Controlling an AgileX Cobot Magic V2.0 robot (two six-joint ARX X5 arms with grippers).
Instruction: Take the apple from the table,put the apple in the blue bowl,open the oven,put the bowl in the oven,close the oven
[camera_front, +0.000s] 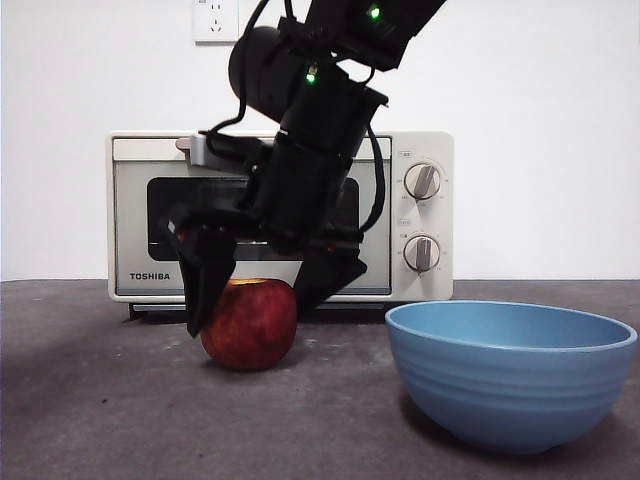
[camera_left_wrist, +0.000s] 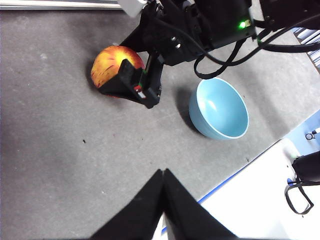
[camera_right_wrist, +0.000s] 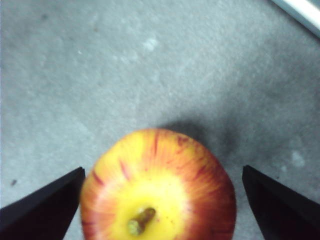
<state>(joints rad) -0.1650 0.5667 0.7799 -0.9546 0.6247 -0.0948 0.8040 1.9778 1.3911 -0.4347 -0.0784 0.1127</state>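
The arm (camera_front: 320, 110) is chunky matte black, with looping black cables, little green LEDs and wedge-shaped black jaws.

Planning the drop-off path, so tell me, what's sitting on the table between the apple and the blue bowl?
Nothing: only bare table separates the apple from the blue bowl, as the front view shows. The left wrist view shows that too.
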